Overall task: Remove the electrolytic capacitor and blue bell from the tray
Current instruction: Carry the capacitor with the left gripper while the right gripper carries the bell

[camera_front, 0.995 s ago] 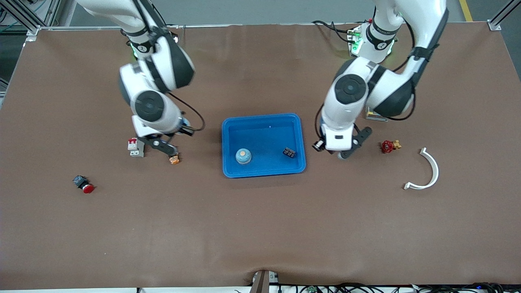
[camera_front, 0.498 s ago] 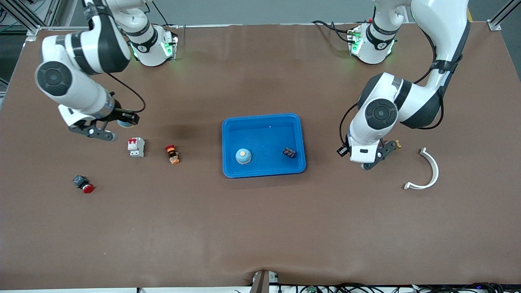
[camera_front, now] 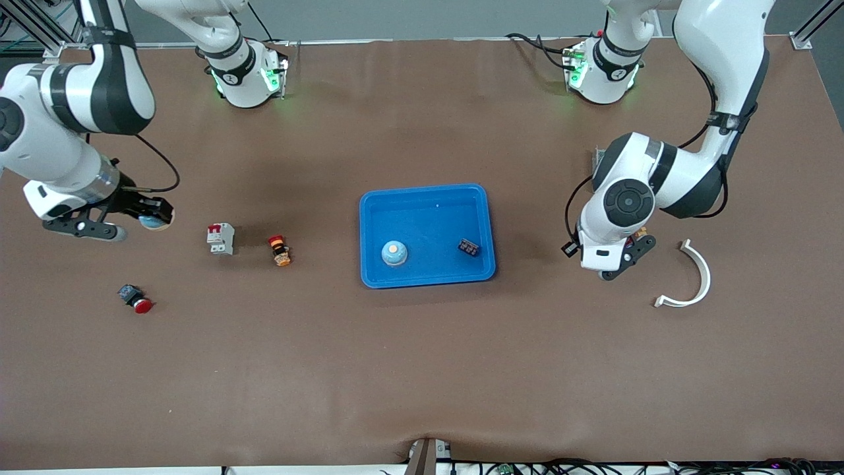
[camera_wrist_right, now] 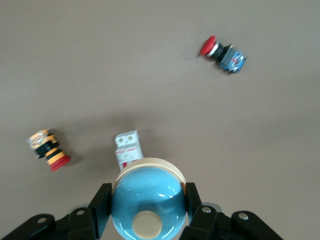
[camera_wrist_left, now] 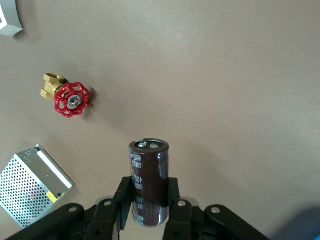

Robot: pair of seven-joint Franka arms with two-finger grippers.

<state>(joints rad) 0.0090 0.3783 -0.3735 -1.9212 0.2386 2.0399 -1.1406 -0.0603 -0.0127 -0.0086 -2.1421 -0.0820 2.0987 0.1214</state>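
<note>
Both well clear of the tray (camera_front: 427,191) at mid-frame, the left gripper (camera_front: 616,262) is pinching the capacitor (camera_wrist_left: 149,182) and the right gripper (camera_front: 148,216) is squeezing the bell (camera_wrist_right: 148,197), each probably risking a roll if released high.

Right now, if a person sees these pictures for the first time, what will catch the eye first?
Probably the bright blue tray at the table's middle, with a second blue bell and a small black part in it. Next, the loads: the right gripper, over the table at the right arm's end, is shut on a blue bell; the left gripper, over the table near a red-handled valve, is shut on a dark electrolytic capacitor.
</note>
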